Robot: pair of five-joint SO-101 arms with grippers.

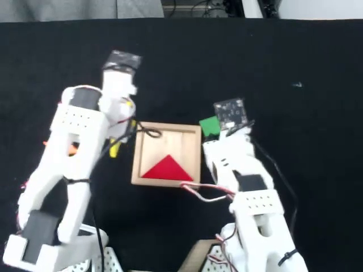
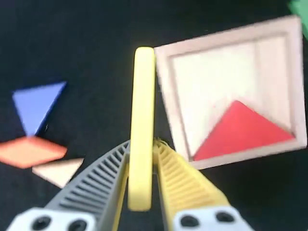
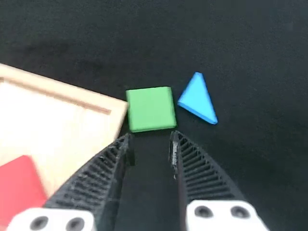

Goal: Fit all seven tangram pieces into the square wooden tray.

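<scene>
Legible text, labels, numbers, signs: none.
Wooden tray (image 1: 170, 127), red triangle (image 1: 167, 168), green square (image 3: 150, 109), blue triangle (image 3: 198, 99), yellow piece (image 2: 143, 125): plain faces, no print.
Circuit board (image 1: 231, 113) on an arm's wrist: pale specks, too small to read.

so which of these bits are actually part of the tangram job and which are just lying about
Part of the job: square wooden tray; red triangle in it; flat yellow piece in the left gripper; green square; light blue triangle; dark blue triangle; orange diamond; cream triangle.
Lying about: tan board at the table's near edge; grey cloth behind the table.
</scene>
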